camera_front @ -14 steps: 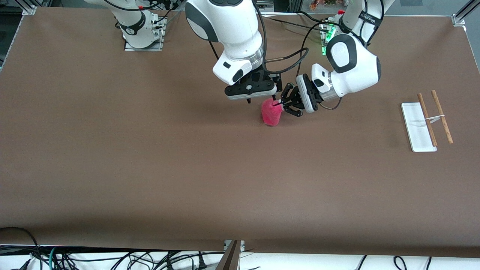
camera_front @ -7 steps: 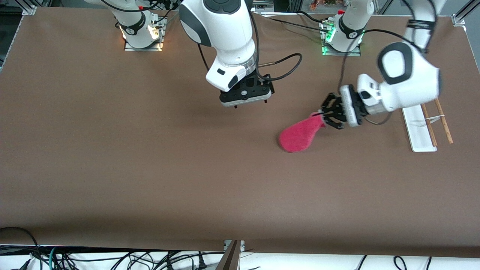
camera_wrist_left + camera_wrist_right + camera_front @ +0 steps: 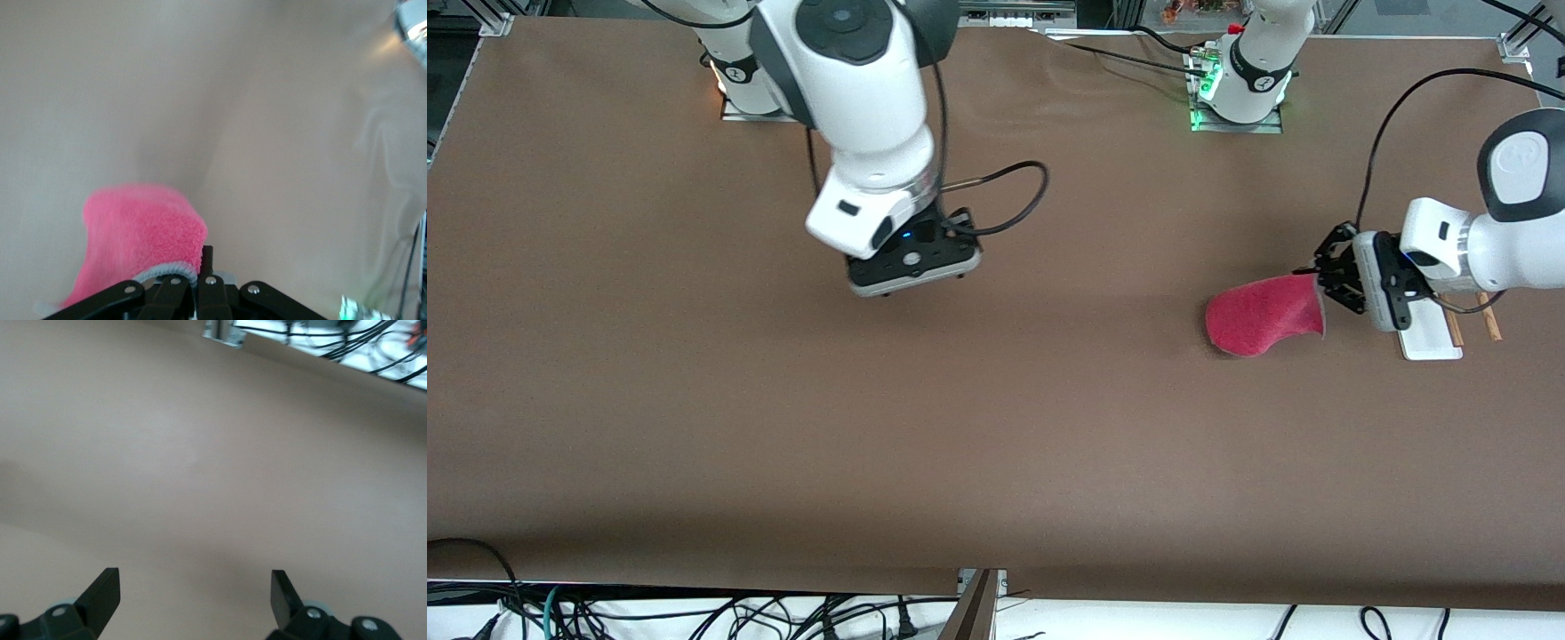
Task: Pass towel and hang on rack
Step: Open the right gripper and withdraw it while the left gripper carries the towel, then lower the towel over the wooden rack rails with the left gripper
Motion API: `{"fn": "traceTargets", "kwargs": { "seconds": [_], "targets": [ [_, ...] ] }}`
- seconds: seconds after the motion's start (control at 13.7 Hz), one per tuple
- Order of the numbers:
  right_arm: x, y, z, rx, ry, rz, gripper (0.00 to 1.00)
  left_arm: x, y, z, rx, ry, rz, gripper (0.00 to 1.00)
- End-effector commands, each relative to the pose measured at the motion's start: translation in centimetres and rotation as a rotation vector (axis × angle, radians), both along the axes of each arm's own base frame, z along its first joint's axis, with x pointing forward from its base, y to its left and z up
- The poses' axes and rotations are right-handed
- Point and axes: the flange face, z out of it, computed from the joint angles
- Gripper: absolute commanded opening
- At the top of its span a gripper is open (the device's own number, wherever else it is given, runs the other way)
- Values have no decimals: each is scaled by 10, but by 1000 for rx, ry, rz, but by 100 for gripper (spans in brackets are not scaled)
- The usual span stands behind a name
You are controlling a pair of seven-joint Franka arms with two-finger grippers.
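Note:
My left gripper [image 3: 1316, 283] is shut on one end of the pink-red fuzzy towel [image 3: 1263, 315] and holds it in the air beside the rack, toward the right arm's end of it. The towel hangs sideways from the jaws. In the left wrist view the towel [image 3: 140, 240] is pinched between the shut fingers [image 3: 207, 257]. The rack's white base [image 3: 1432, 343] and the ends of its brown rods [image 3: 1490, 325] peek out from under my left wrist; the rest of the rack is hidden. My right gripper [image 3: 911, 283] is open and empty over the bare table near the middle; its fingers [image 3: 101, 590] stand wide apart.
The brown table [image 3: 783, 427] spreads wide. The arm bases [image 3: 1240, 80] stand at the edge farthest from the front camera. Cables [image 3: 694, 613] lie below the table's near edge.
My left gripper has carried the towel from mid-table toward the rack at the left arm's end. My right gripper has let go, opened and drawn back toward its own end.

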Motion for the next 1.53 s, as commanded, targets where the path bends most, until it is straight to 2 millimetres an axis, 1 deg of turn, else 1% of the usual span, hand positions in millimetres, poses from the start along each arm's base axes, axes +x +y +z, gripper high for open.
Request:
{"fn": "traceTargets", "kwargs": {
  "seconds": [0.0, 0.15, 0.22, 0.29, 0.36, 0.44, 0.51, 0.58, 0.66, 0.73, 0.88, 0.95, 1.02, 1.09, 1.17, 1.24, 1.31, 1.46],
  "targets": [
    [19, -44, 11, -68, -3, 54, 100, -6, 60, 10, 106, 76, 80, 0],
    [43, -91, 17, -78, -11, 23, 100, -13, 109, 19, 179, 88, 119, 0],
    [53, -109, 17, -70, -7, 15, 100, -17, 131, 15, 218, 108, 128, 0],
    [58, -121, 17, -68, -5, 13, 100, -19, 155, 18, 265, 108, 144, 0],
    [64, -136, 16, -73, 1, 0, 100, -22, 173, 14, 325, 121, 142, 0],
    [74, -158, 16, -72, 2, -27, 100, -26, 188, 11, 365, 137, 154, 0],
    [86, -192, 16, -66, 1, -67, 100, -34, 209, 8, 415, 157, 187, 0],
    [93, -222, 22, -58, -3, -101, 100, -39, 228, 10, 467, 168, 208, 0],
    [98, -244, 22, -61, 2, -116, 100, -42, 246, 8, 503, 177, 216, 0],
    [96, -268, 31, -58, 2, -125, 100, -41, 266, 14, 543, 171, 226, 0],
    [93, -313, 22, -45, 45, -161, 100, -46, 304, 10, 623, 194, 225, 0],
    [89, -334, 21, -30, 62, -168, 100, -50, 316, 3, 637, 209, 224, 0],
    [86, -349, 21, -20, 73, -174, 100, -54, 327, -6, 633, 222, 233, 0],
    [79, -364, 23, -8, 82, -205, 100, -53, 330, -20, 618, 232, 232, 0],
    [67, -371, 32, 6, 85, -205, 100, -49, 334, -30, 614, 221, 232, 0],
    [57, -384, 33, 16, 97, -216, 100, -47, 339, -40, 611, 207, 235, 0],
    [49, -392, 36, 17, 101, -218, 100, -46, 349, -52, 614, 188, 246, 0],
    [34, -399, 42, 19, 110, -221, 100, -45, 367, -75, 621, 150, 266, 0]
  ]
}}
